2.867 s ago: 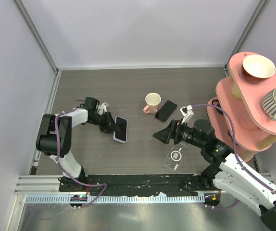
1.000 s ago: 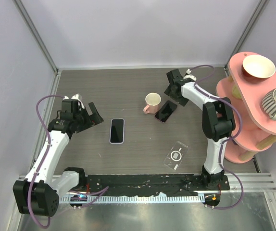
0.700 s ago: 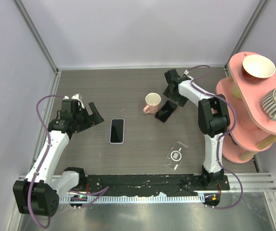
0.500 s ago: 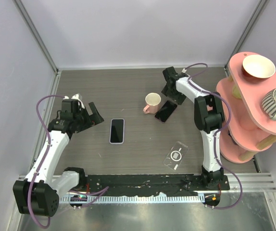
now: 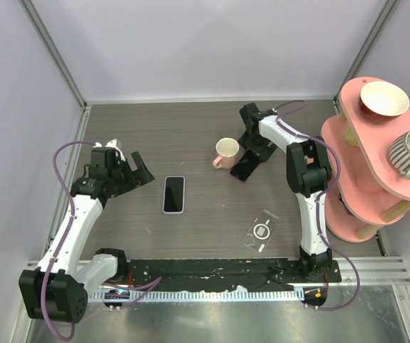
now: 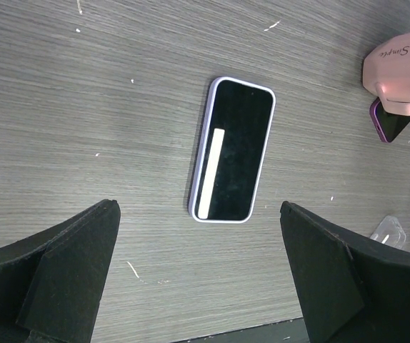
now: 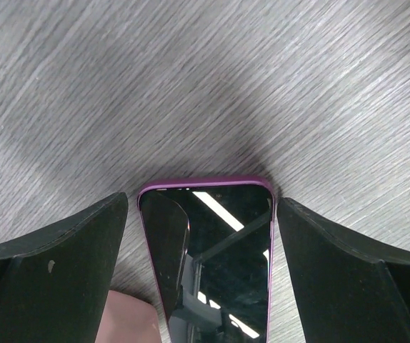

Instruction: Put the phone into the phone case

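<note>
Closest to the arm bases is the clear phone case (image 5: 261, 231), lying flat on the bench (image 5: 191, 128) with nothing in it. A bit further in, left of centre, there's a lilac-edged phone (image 5: 174, 194) face up. The left hand (image 5: 141, 170) sits off to its left, fingers spread wide and holding nothing.

Past that is the purple-edged phone (image 5: 245, 167), which I'm guessing is the one to go in since the right arm is lined up on it. It's flat, screen up, with a pink mug (image 5: 226, 151) just beside it on the left.

The right hand (image 5: 254, 146) is at the phone's far end, open and gripping nothing. In the wrist view the short end sits right between the two fingers. Can't tell if they touch the edges.

The phone's long axis runs diagonally, far-right to near-left, pretty much in line with the hand, so closing would pinch it across the width. The case lies nearer the bases, to the right, well apart from the phone. The right arm is clearly the closer one.
</note>
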